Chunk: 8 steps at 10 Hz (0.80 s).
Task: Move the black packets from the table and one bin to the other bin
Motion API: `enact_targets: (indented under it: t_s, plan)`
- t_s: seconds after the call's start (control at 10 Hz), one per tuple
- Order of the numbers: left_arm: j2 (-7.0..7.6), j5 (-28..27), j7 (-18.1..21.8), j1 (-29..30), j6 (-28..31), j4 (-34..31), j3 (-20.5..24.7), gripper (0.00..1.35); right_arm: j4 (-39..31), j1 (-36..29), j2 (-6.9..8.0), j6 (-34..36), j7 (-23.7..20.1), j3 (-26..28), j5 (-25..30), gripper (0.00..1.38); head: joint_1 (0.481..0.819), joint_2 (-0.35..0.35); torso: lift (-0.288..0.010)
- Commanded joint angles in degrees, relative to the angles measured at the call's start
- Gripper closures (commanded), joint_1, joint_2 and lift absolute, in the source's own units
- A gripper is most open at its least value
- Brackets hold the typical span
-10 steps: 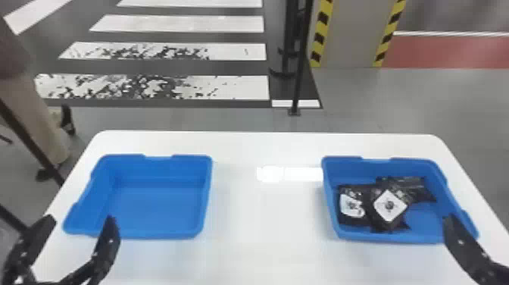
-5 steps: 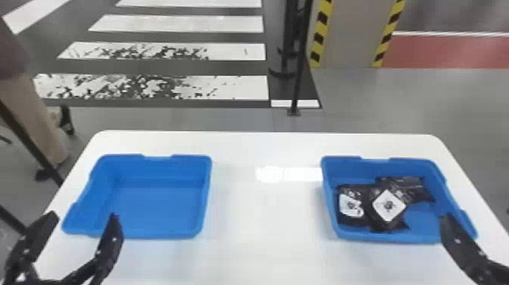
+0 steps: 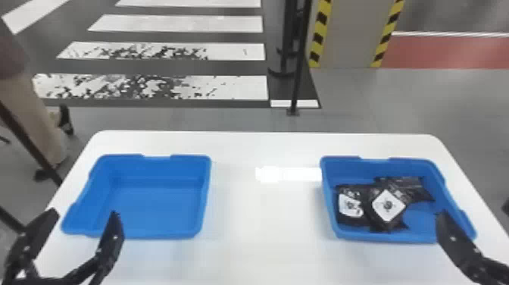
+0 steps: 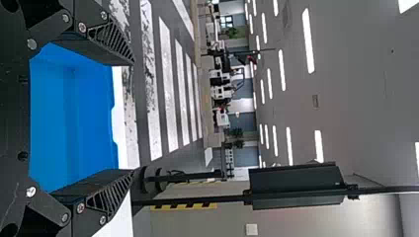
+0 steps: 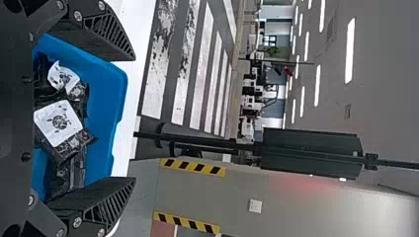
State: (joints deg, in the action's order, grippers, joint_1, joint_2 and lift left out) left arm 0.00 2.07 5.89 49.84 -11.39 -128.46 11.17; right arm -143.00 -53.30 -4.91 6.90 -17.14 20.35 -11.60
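Black packets (image 3: 386,207) are in the right bin (image 3: 394,238). Right end effector (image 3: 473,211) is at that bin's near right corner in the head view, fingers set wide. Packets lie to the left of it and farther from the robot, apart from the fingers, bunched toward the bin's left side. Right wrist view puts the pile across the span between its spread fingers, beyond them.

At least three packets, overlapping; exact count can't be told from the pile. Black, shiny, crinkled film. Middle one has a white square label (image 3: 388,205) with a round dark motif, turned like a diamond in the head view; it overlaps the one on its left, which carries a white label (image 3: 351,205) with dark marks. Another lies flat behind, to the right, black with a creased surface.

Left end effector (image 3: 85,213) is also wide, at the near left corner of the left bin (image 3: 159,212), well apart from the packets. Bare blue floor shows in that bin. Both bins sit on the white table (image 3: 265,216), side by side with a gap between.
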Motion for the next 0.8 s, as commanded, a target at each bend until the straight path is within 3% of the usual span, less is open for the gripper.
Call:
enact_targets:
  t_s: [0.0,0.7]
  plan:
    - [-0.15,-0.01,0.0,-0.06,0.0,0.0,-0.09,0.28,0.05,0.01,-0.1,-0.02,0.0,-0.01,0.06,0.16,0.695,-0.004,-0.11]
    - [-0.15,-0.01,0.0,-0.06,0.14,-0.28,-0.43,0.28,-0.09,0.29,-0.01,-0.02,0.09,-0.01,0.06,0.16,0.695,-0.009,-0.11]
